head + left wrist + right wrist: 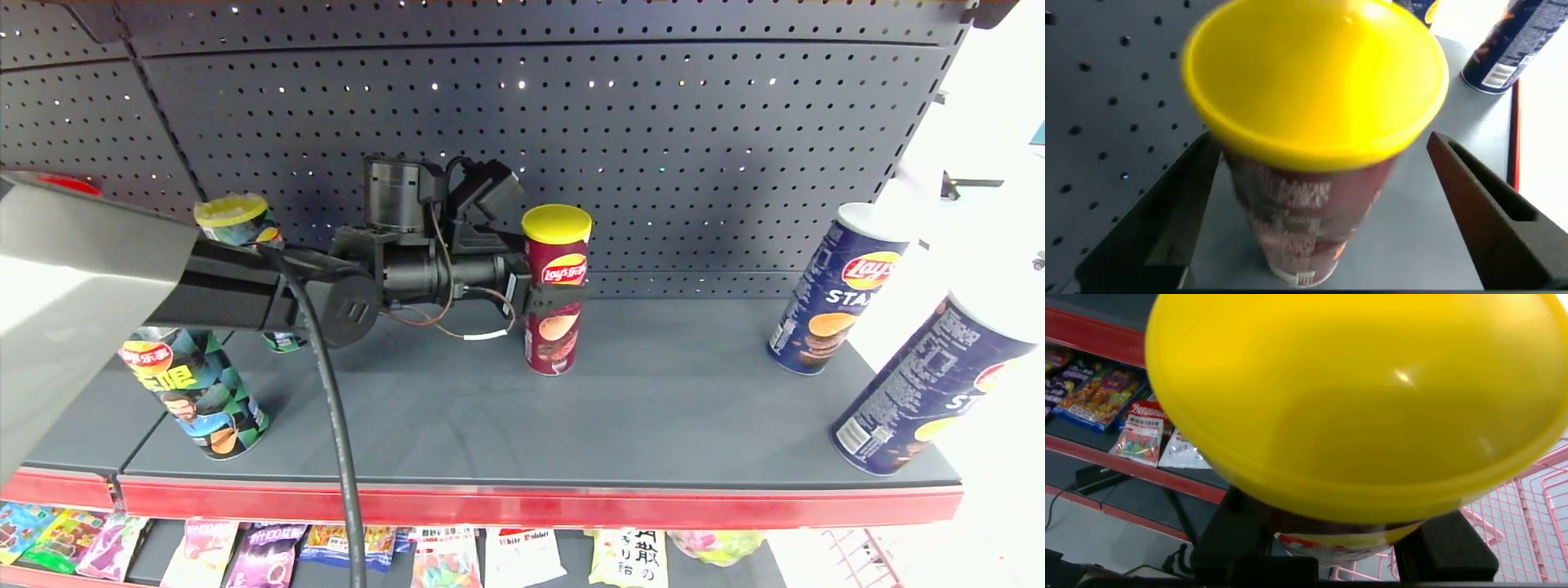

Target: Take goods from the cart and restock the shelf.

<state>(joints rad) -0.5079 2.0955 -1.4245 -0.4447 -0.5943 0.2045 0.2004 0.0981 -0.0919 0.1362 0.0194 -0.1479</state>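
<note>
A maroon chips can (555, 327) with a yellow lid stands upright on the dark shelf (669, 408), near the pegboard back wall. My left gripper (555, 298) reaches in from the left and is open, one finger on each side of the can. In the left wrist view the fingers (1486, 220) stand apart from the can (1306, 212), with shelf showing in both gaps. My right gripper (1339, 555) is shut on another yellow-lidded chips can (1364, 400), held below shelf level beside the pink wire cart (1535, 514).
Two teal cans (196, 392) (237, 220) stand at the shelf's left. Two dark blue cans (833, 286) (931, 384) stand at its right. The shelf has a red front edge (539, 502). Snack bags (441, 559) lie on the lower shelf.
</note>
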